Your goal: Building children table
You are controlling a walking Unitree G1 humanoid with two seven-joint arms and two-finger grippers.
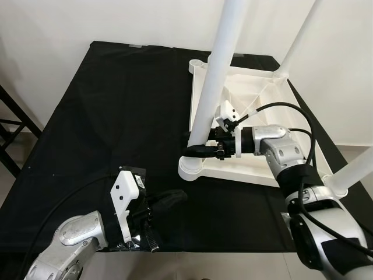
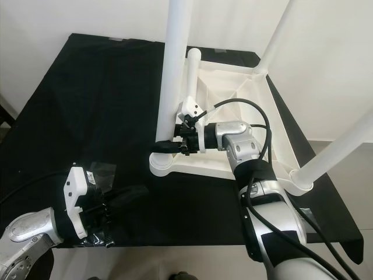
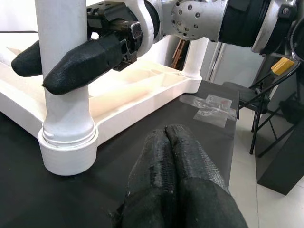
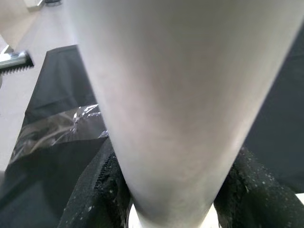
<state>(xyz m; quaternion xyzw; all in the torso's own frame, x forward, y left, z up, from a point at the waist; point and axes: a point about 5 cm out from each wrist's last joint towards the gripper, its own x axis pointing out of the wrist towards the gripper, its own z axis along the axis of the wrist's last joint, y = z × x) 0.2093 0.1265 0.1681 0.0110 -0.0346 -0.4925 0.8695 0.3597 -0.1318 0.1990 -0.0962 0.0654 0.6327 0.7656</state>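
Note:
A white children's table top (image 1: 256,93) lies upside down on a black-covered work table (image 1: 105,116). A white leg (image 1: 218,70) stands upright in its near left corner socket (image 1: 192,168). My right gripper (image 1: 189,146) is shut on this leg just above the socket, one black finger (image 3: 83,61) on each side. The leg (image 4: 175,95) looms close in the right wrist view. Two more legs stand at the far right corner (image 1: 300,38) and near right corner (image 1: 355,169). My left gripper (image 1: 178,197) hangs shut and holding nothing over the black cloth, in front of the socket (image 3: 66,152).
A crumpled clear plastic bag (image 2: 102,172) lies on the cloth beside my left wrist. The work table's front edge (image 1: 192,252) runs just before my arms. A dark metal frame (image 1: 9,128) stands off the left side. White walls rise behind.

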